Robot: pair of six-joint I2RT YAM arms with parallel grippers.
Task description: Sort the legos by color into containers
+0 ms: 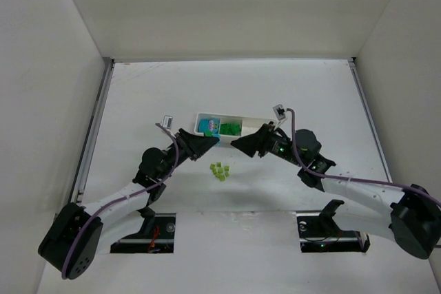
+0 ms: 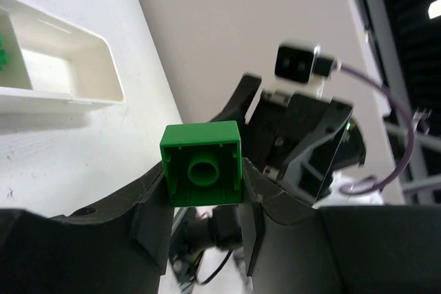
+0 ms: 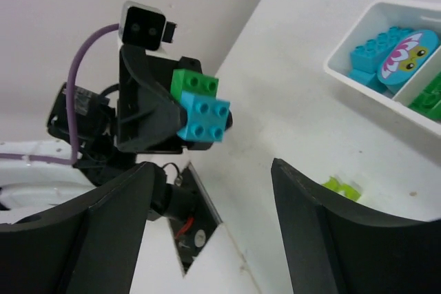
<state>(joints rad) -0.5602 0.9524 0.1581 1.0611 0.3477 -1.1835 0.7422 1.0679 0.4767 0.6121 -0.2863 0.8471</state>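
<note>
Left gripper (image 2: 203, 173): nearest your lens in the left wrist view. Its fingers are pinching a dark green brick (image 2: 202, 163) by two opposite sides, hollow underside toward the camera, held in the air just on the near side of the tray.
Cyan brick (image 3: 204, 118): in the right wrist view it sits against the studded face of that green one, offset and apparently clipped on. You are carrying two colours at once.
Right gripper (image 3: 212, 170): jaws spread with nothing between them, facing the pair from close by and not touching it.
Tray (image 1: 255, 123): cyan bricks (image 3: 375, 53) lie in the left compartment and green bricks (image 1: 229, 127) in the middle one. The right one is bare.
Yellow-green bricks (image 1: 220, 170): a small loose cluster on the table (image 1: 138, 94), on the near side of the tray, between the two arms.
Step in hand: by my reading, splitting the pair so each colour goes to its own compartment.
Risk, mixed colours: if you drop the pair whole, one brick lands in the wrong compartment.
Risk, flung brick: if you pull hard, the joint may snap apart suddenly and the freed brick could fly off.
Risk, slip: the left hold is on smooth side walls, so a twist from the right arm could lever the green brick out.
Risk, collision: the fingertips are close together, and a misjudged approach could knock gripper against gripper.
</note>
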